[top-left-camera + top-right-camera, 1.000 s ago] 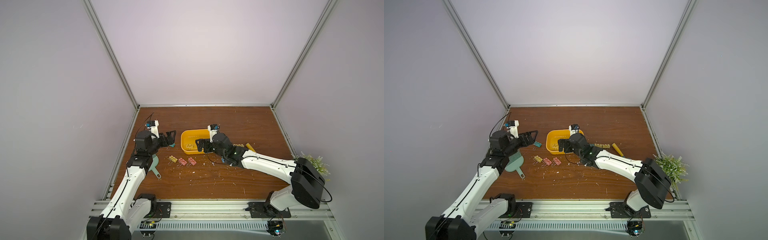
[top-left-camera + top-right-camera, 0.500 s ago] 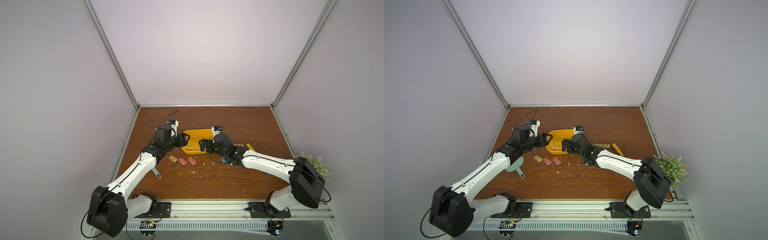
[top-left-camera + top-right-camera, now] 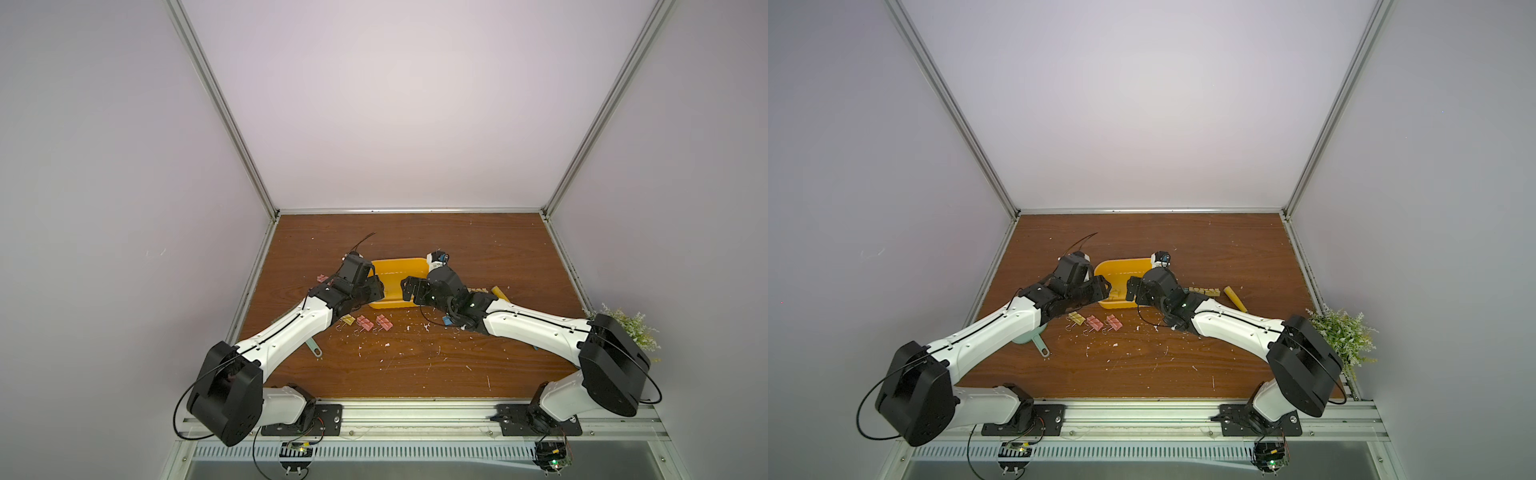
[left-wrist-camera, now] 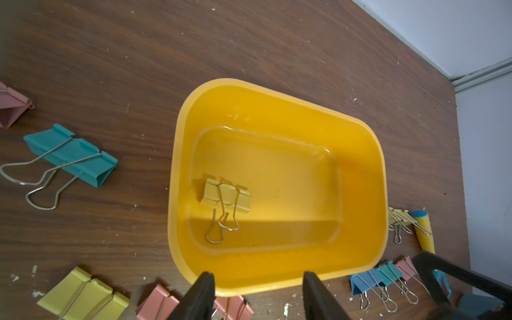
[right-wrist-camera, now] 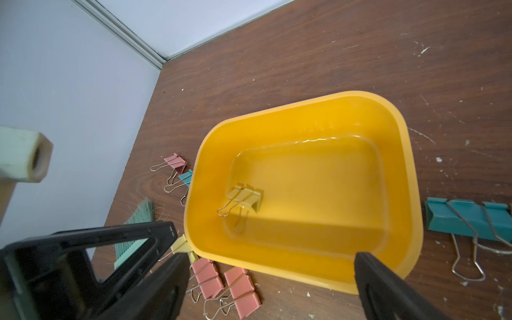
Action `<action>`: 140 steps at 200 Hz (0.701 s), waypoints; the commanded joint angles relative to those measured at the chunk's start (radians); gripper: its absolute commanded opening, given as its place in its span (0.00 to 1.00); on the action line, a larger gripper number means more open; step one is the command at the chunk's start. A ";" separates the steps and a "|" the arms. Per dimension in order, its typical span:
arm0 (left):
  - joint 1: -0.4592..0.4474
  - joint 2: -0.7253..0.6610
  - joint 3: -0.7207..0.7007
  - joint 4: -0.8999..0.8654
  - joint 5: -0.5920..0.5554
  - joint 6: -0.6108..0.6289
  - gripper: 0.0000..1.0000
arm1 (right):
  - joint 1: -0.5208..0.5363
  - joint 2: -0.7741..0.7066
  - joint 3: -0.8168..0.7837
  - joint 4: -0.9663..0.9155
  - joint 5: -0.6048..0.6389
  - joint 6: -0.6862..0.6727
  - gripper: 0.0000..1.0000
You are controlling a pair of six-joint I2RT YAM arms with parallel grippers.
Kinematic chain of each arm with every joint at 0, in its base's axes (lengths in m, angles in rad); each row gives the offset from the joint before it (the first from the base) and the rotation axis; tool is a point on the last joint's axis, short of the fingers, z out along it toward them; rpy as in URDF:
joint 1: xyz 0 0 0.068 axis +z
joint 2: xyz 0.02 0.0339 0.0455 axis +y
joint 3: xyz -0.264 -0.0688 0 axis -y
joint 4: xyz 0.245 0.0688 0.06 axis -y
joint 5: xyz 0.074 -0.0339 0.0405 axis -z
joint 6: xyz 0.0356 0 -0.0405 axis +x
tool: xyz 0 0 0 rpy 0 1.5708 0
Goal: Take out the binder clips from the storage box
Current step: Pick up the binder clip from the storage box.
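Observation:
The yellow storage box (image 3: pixel 397 266) (image 3: pixel 1121 266) sits mid-table between both arms. One yellow binder clip (image 4: pixel 225 197) (image 5: pixel 245 198) lies inside it near one end. Other binder clips lie outside on the wood: a yellow one (image 3: pixel 1076 318) and two pink ones (image 3: pixel 1094 323) in front of the box, a teal one (image 4: pixel 72 155), and a blue one (image 4: pixel 360 282). My left gripper (image 4: pixel 257 274) (image 3: pixel 376 286) is open over the box's left rim (image 4: pixel 177 155). My right gripper (image 5: pixel 271 255) (image 3: pixel 409 286) stands wide open over the right rim (image 5: pixel 412 177). Neither holds anything.
A teal dustpan (image 3: pixel 1027 336) lies under the left forearm, with its brush (image 5: pixel 138 221) beside it. A yellow-handled tool (image 3: pixel 500 293) and more clips (image 4: pixel 399 217) lie right of the box. A small plant (image 3: pixel 1343 332) stands at the right edge. White specks dot the wood.
The left arm has swung from the table's left side to the box's left end, and its jaws have narrowed. The right arm has barely moved.

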 commanded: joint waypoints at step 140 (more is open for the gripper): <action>-0.014 0.234 0.099 -0.040 -0.044 -0.233 0.44 | 0.003 -0.002 0.030 -0.060 0.076 0.003 0.99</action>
